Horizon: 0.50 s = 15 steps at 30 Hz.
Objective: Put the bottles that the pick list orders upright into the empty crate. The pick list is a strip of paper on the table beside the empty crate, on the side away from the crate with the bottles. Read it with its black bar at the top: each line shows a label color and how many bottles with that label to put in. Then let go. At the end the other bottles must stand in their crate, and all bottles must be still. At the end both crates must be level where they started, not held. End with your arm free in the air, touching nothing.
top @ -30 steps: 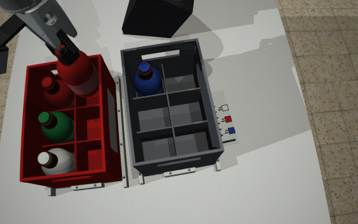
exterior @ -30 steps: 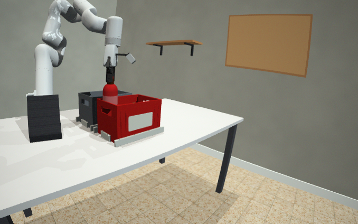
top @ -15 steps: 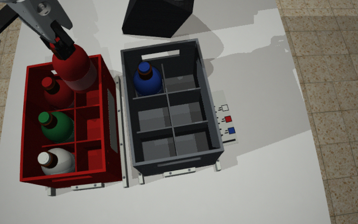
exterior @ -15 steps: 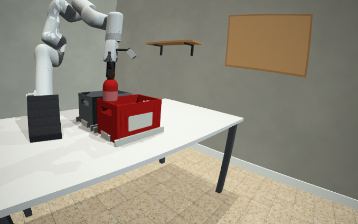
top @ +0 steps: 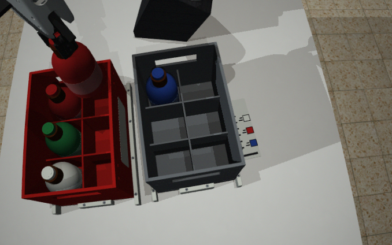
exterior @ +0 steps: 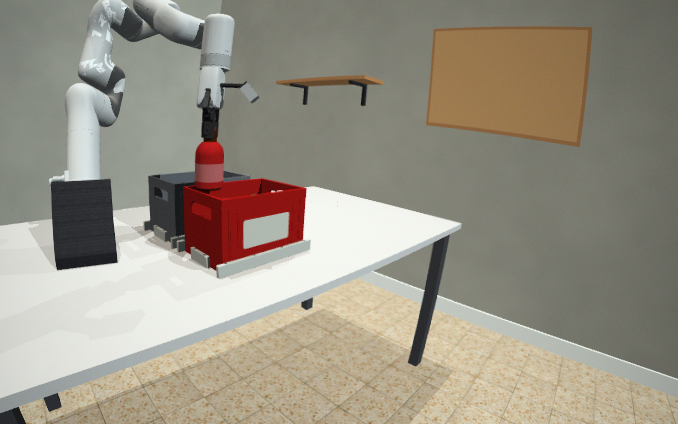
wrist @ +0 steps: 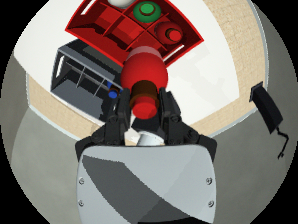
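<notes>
The red bottle (top: 77, 66) (exterior: 209, 165) (wrist: 144, 75) hangs upright directly beneath the pincer (top: 64, 46) (exterior: 210, 131) (wrist: 144, 104), its neck between the two fingers and its red cap showing between them. The pincer is closed on that neck, the fingers standing partly apart by the neck's thickness, one on either side. The bottle's body is below the fingertips, its base about level with the rim of the red crate (top: 113, 170) (exterior: 262, 250) (wrist: 185, 50), at the end nearer the arm's black pedestal (top: 173, 21) (exterior: 84, 225).

Inside the red crate, a second red bottle (top: 64, 102) (wrist: 169, 32), a green bottle (top: 64, 138) (wrist: 147, 11) and a white bottle (top: 65, 176) (wrist: 120, 2) stand in one row of compartments. Beside it on the desk (top: 289, 188) (exterior: 150, 320) is the grey crate (top: 195, 173) (exterior: 167, 212) (wrist: 56, 75). It has one blue bottle (top: 162, 88) (wrist: 113, 93), upright in the corner compartment at the pedestal end, in the row nearer the red crate. The pick list (top: 248, 150) lies along the grey crate's far side, partly hidden by it; blue, red and white squares are visible, reading from its black bar.

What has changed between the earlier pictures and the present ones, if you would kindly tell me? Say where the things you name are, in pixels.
The held red bottle (top: 76, 65) (exterior: 209, 165) (wrist: 144, 75) has risen; its base now shows at about the rim of the red crate (top: 122, 185) (exterior: 202, 235) (wrist: 196, 41). It was already in the fingers (top: 69, 49), and nothing was let go. The other bottles and both crates stayed put.
</notes>
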Tool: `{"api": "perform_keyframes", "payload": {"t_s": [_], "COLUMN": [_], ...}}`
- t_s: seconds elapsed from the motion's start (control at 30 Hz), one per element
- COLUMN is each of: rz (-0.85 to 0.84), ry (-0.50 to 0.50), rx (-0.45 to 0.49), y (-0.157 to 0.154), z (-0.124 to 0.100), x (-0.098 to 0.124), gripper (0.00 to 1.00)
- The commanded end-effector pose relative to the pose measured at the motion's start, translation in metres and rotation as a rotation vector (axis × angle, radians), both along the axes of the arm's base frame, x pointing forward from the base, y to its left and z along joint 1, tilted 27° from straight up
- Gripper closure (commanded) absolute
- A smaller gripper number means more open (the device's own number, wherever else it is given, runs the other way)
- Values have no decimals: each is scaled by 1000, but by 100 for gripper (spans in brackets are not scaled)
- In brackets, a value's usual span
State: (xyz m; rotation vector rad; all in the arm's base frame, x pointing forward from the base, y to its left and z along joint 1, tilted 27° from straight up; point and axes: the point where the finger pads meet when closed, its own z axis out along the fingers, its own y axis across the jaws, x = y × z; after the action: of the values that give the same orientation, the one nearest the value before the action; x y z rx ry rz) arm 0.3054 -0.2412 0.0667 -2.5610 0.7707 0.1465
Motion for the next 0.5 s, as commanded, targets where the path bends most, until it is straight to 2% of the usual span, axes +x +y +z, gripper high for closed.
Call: {"api": "perform_keyframes", "payload": {"t_s": [0.0,0.47], "rz": [-1,-1], "ry": [-3,-3], "rx": [-3,-3], "y": [-4,-8], "z": [7,15], "x": [1,0], "gripper": [100,100]}}
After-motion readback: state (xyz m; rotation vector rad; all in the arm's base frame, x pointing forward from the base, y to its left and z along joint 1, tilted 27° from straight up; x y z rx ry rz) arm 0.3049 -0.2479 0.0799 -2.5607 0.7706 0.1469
